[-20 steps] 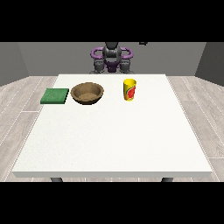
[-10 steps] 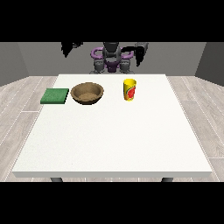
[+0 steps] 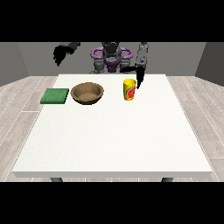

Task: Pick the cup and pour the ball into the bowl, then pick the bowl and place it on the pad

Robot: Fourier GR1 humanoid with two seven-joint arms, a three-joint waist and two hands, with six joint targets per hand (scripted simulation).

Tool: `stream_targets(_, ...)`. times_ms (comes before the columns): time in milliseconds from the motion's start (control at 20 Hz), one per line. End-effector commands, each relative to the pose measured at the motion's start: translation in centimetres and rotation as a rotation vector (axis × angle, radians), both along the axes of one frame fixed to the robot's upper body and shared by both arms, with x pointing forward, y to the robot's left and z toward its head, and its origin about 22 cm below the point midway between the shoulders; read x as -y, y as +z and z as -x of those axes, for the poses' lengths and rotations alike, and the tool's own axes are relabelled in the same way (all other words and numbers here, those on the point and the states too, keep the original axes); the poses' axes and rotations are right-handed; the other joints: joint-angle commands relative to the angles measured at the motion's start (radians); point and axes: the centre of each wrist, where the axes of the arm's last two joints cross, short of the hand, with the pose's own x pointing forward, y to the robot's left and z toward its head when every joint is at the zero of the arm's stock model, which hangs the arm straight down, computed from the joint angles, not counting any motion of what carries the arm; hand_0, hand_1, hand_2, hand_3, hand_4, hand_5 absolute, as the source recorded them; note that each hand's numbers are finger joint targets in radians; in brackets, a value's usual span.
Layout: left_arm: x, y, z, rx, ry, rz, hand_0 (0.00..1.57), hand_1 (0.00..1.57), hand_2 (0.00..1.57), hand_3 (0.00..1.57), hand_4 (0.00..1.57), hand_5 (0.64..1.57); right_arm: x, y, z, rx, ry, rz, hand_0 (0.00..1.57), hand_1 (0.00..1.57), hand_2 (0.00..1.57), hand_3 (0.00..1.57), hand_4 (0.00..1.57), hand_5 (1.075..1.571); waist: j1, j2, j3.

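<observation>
A yellow cup point(image 3: 129, 89) with a red mark stands upright on the white table point(image 3: 113, 131), right of centre at the back. A brown bowl point(image 3: 87, 92) sits to its left, and a green pad point(image 3: 55, 96) lies left of the bowl. The hand at the view's right point(image 3: 139, 75) hangs just above and right of the cup, fingers pointing down and straight, apart from the cup. The hand at the view's left point(image 3: 59, 54) is raised high above the table's back left corner, fingers hanging relaxed. No ball shows from here.
The robot's torso point(image 3: 111, 57) stands behind the table's far edge. Grey walls and a wooden floor surround the table. The near half of the table is bare white surface.
Both arms have come down into view from the picture's top edge. The hand at the view's right has come down close to the cup; the other hand has swung out and down to the left.
</observation>
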Motion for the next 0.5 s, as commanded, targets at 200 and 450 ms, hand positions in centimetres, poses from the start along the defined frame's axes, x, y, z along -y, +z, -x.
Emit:
stream_targets(200, -0.7, -5.3, -1.0, -0.054, -0.019, 0.002, 0.00, 0.00, 0.00, 0.00, 0.14, 1.433, 3.1, -1.3, -1.0, -0.034, -0.038, -0.001, 0.00, 0.00, 0.00, 0.00, 0.67, 1.560, 0.015, -0.034, 0.0000)
stream_targets(450, -2.3, -5.6, -2.6, -0.062, -0.002, 0.006, 0.00, 0.00, 0.00, 0.00, 0.19, 1.423, 4.7, -2.4, -0.8, -0.051, -0.011, -0.006, 0.00, 0.00, 0.00, 0.00, 0.67, 1.563, -0.015, -0.026, 0.0001)
